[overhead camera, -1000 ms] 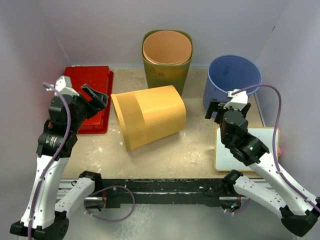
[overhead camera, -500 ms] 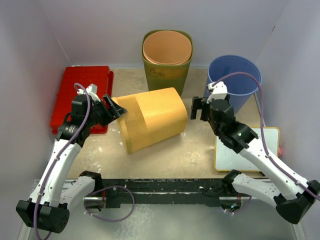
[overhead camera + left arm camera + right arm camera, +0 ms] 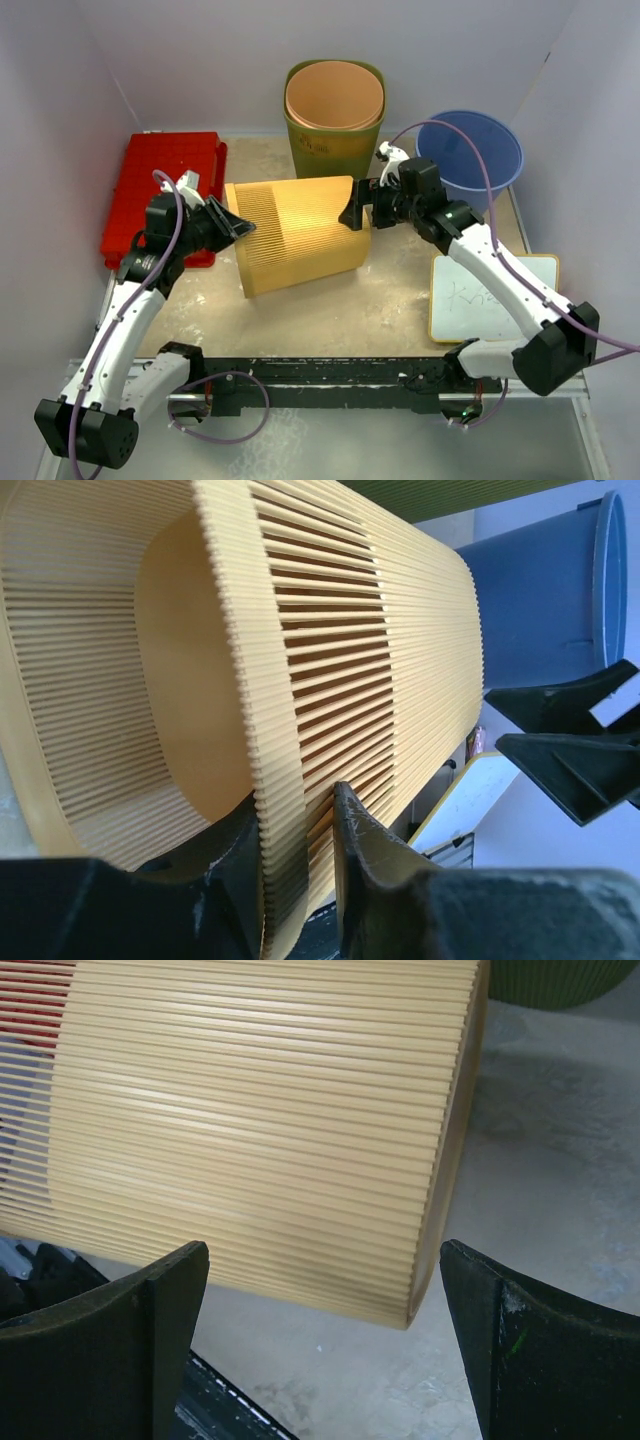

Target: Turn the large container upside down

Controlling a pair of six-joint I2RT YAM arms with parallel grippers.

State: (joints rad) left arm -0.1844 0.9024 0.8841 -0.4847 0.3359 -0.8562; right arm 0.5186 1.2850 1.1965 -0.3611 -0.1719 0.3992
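The large container [image 3: 300, 235] is a yellow ribbed bin lying on its side mid-table, its open mouth facing left. My left gripper [image 3: 240, 228] is shut on the mouth's rim, one finger inside and one against the outer ribs [image 3: 295, 810]. In the left wrist view the container [image 3: 350, 630] fills most of the frame. My right gripper [image 3: 355, 212] is wide open at the closed base end on the right. In the right wrist view the container's side [image 3: 260, 1110] lies between and beyond the gripper's spread fingers [image 3: 320, 1252], and neither finger touches it.
A green bin [image 3: 333, 125] with an orange liner stands just behind the container. A blue bucket [image 3: 470, 155] is at the back right, a red tray [image 3: 165, 190] at the left, a yellow-edged whiteboard [image 3: 490, 300] at the front right. A black rail [image 3: 320, 375] runs along the near edge.
My left gripper swung right from over the red tray to the container's mouth and closed on its rim. My right arm reached left from the whiteboard to the base end, staying open.
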